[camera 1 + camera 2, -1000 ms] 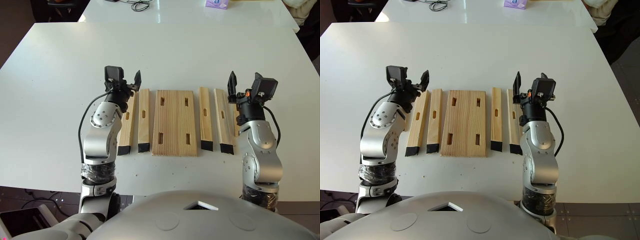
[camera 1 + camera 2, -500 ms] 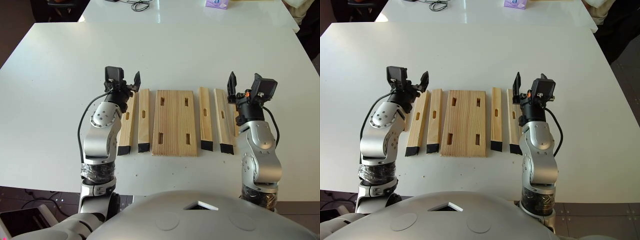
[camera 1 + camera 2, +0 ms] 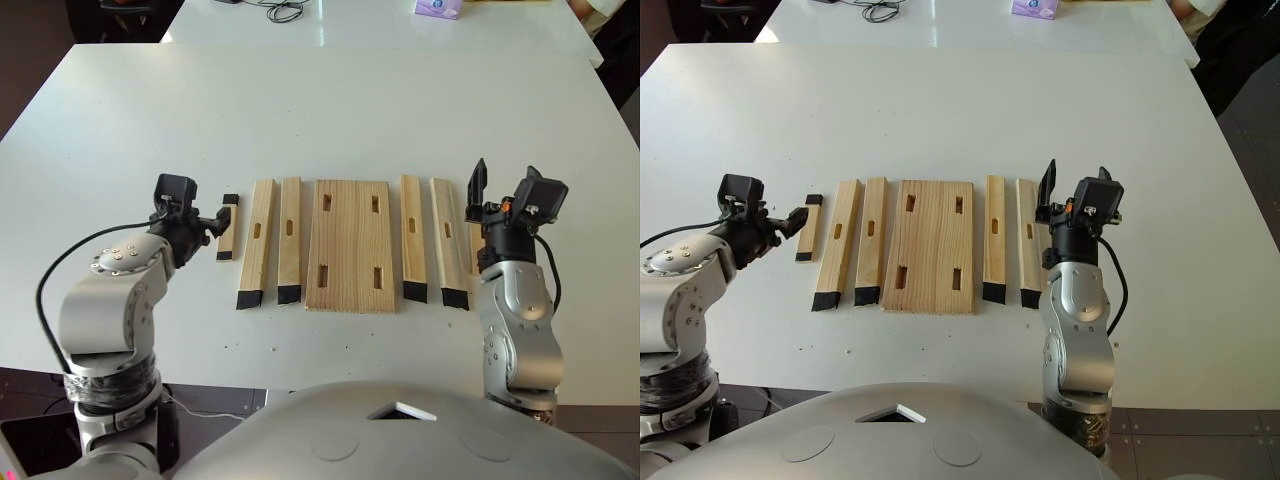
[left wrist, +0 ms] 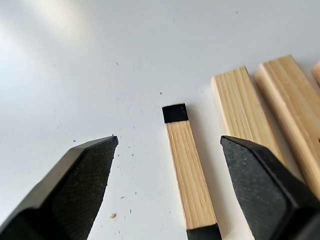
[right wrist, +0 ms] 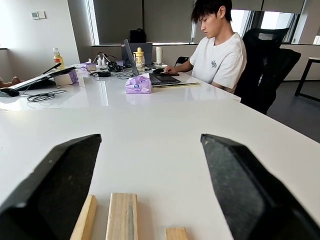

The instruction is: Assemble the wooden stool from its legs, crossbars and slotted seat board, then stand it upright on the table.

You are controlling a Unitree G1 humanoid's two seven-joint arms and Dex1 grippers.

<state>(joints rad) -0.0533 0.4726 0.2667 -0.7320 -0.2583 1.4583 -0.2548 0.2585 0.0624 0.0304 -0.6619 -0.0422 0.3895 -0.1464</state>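
Okay, head view: the slotted seat board (image 3: 348,245) lies flat mid-table (image 3: 350,100). The outer left leg (image 3: 257,243) and inner left leg (image 3: 289,240) lie parallel on its left, the inner right leg (image 3: 412,237) and outer right leg (image 3: 448,241) on its right. A short crossbar (image 3: 228,227) with black ends lies just left of the outer left leg, apart from it. The left gripper (image 3: 205,226) sits low beside the crossbar. The right gripper (image 3: 502,188) is raised near the outer right leg, fingers up.

Left wrist view: the left gripper is spread wide, empty, with fingers either side of the crossbar and not touching it.

Right wrist view: the right gripper is released, holding nothing, with three wood ends (image 5: 122,217) below.
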